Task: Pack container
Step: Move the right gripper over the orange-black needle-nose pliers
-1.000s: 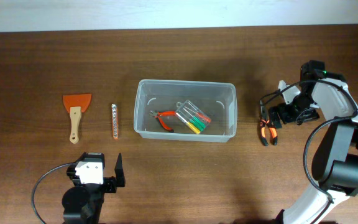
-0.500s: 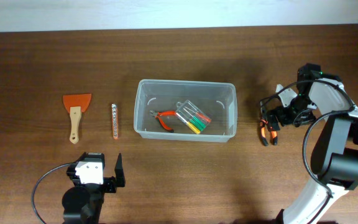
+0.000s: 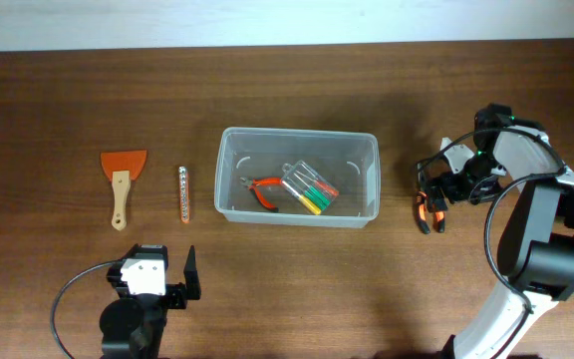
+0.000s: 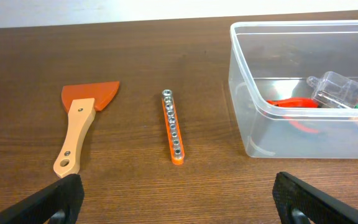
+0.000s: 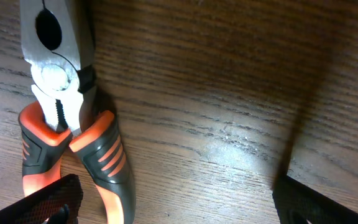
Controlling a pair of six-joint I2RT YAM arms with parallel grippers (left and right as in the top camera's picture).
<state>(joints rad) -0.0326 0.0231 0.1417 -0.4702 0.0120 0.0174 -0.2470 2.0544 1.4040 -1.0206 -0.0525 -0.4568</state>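
Observation:
The clear plastic container (image 3: 297, 178) stands mid-table and holds orange-handled cutters (image 3: 261, 189) and a small clear case of coloured screwdrivers (image 3: 310, 187); its left end shows in the left wrist view (image 4: 303, 93). Orange-and-black pliers (image 3: 426, 207) lie on the table to its right, close up in the right wrist view (image 5: 73, 124). My right gripper (image 3: 444, 189) is open, low over the table, with the pliers' handles by its left finger. My left gripper (image 3: 157, 284) is open and empty near the front edge.
An orange scraper with a wooden handle (image 3: 122, 184) lies at the left, also in the left wrist view (image 4: 79, 127). An orange bit holder strip (image 3: 183, 193) lies between scraper and container, also in the left wrist view (image 4: 171, 124).
My right gripper has dropped and shifted slightly left toward the pliers. The left arm and the objects have not moved.

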